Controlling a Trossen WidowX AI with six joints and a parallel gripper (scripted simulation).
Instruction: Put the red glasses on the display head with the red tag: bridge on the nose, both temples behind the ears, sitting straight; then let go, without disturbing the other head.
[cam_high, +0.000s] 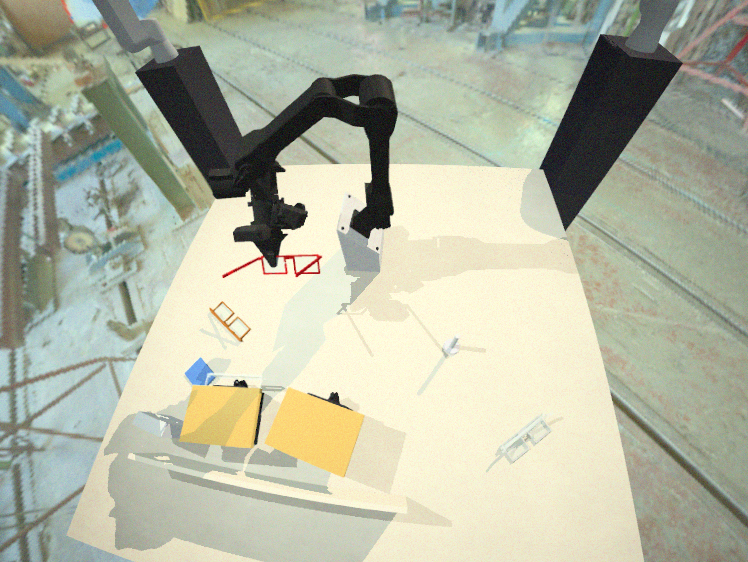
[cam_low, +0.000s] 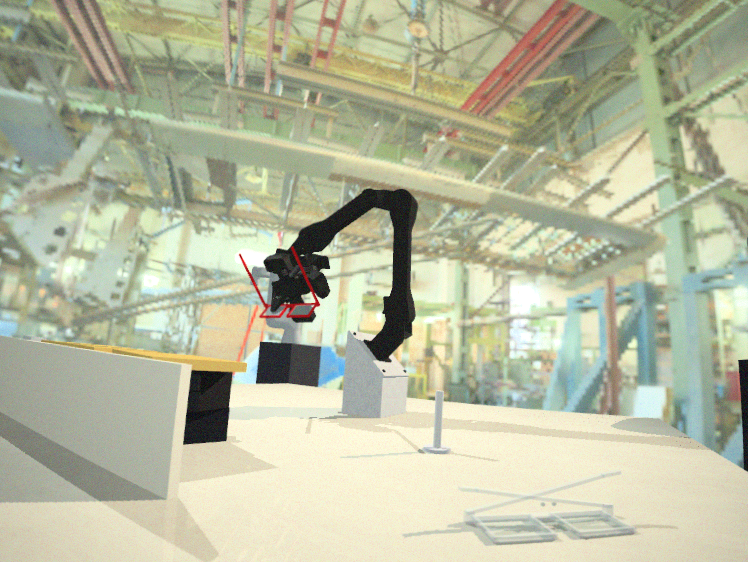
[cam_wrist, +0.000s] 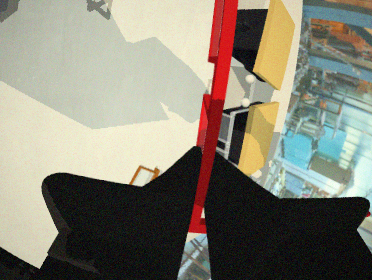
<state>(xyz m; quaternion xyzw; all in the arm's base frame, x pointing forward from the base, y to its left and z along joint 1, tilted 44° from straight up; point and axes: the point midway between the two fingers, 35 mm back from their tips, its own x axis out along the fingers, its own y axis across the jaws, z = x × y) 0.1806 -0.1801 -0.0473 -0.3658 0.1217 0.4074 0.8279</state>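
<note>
My gripper (cam_high: 273, 262) (cam_low: 276, 306) (cam_wrist: 201, 154) is shut on the red glasses (cam_high: 275, 273) (cam_low: 252, 278) (cam_wrist: 220, 75) near one end of their front. They hang in the air left of the arm's base, temples spread open, well away from the heads. Two dark display heads, left (cam_high: 240, 383) (cam_wrist: 238, 135) and right (cam_high: 333, 398) (cam_wrist: 248, 37), stand under yellow covers (cam_high: 220, 416) (cam_high: 314, 432). Clear glasses (cam_high: 235, 375) (cam_wrist: 231, 125) are at the left head. The tag colours and most of both faces are hidden.
Orange glasses (cam_high: 226, 324) (cam_wrist: 150, 170) and a blue block (cam_high: 198, 371) are on the left. A grey post (cam_high: 451, 345) (cam_low: 437, 419) and pale glasses (cam_low: 523, 540) are on the right. A pale wall (cam_low: 90, 416) stands behind the heads.
</note>
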